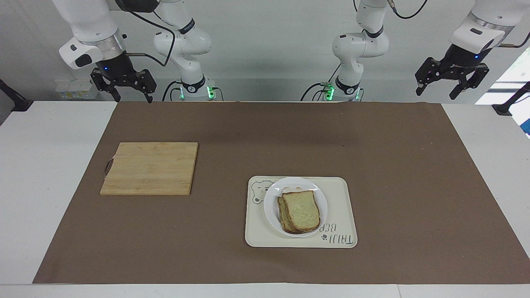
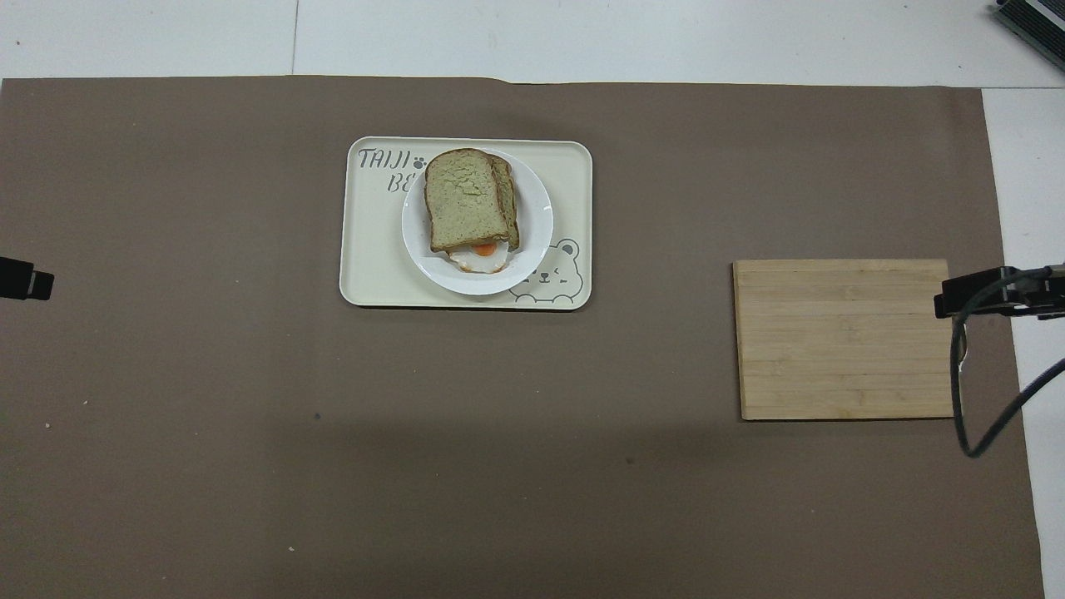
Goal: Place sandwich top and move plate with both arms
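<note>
Lying uppermost on the stack, one sandwich top (image 1: 301, 211) is recorded on the plate (image 1: 273, 198), covering a second bread slice (image 1: 283, 216) whose edge shows beside it. One fried egg (image 2: 481, 256) is seen in the overhead view, protruding from under the bread on the side nearer to the robots. One small round white plate is counted; it is seated in one cream rectangular tray (image 1: 342, 207) marked with a bear drawing and lettering. The tray is set on the brown mat (image 1: 265, 124) that covers the white table (image 1: 41, 165), at the part of the mat farther from the robots.

One wooden cutting board (image 1: 150, 168) is noted, bare, toward the right arm's end of the table, well apart from the tray and nearer to the robots than it. Nothing is found standing between board and tray, and nothing is found on the mat between the tray and the robots.

Two arms are counted. The right gripper (image 1: 131, 98) is held raised over the mat's edge at the robots' end, at the right arm's corner, fingers spread, gripping nothing. The left gripper (image 1: 437, 90) is held raised over the left arm's corner at the robots' end, fingers likewise spread and gripping nothing. Both grippers are well apart from the plate and the sandwich. In the overhead view only a dark tip is seen at the left edge, and more of the right gripper, with a looping cable, at the right edge.
</note>
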Available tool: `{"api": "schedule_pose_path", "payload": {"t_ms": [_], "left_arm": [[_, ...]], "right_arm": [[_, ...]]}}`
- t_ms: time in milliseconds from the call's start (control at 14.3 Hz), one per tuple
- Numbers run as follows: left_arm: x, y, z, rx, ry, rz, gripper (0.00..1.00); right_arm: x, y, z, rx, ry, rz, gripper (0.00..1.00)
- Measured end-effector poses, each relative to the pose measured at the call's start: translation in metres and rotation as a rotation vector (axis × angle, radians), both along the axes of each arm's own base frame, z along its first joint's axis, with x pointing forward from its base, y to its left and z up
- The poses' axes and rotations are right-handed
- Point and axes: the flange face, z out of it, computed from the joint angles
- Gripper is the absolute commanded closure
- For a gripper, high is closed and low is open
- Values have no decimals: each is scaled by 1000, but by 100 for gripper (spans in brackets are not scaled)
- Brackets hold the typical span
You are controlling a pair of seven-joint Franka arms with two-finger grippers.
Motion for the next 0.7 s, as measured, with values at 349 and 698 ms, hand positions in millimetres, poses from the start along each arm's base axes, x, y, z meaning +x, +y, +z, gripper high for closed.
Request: {"api": "schedule_pose_path", "payload": {"t_ms": [349,698], "left_arm": [[-5,5,-7,18,58,6,0],[-4,5,-2,22,72,6,0]], "right_arm": [[1,0,-1,0,2,0,0],[1,0,-1,0,2,1,0]]}}
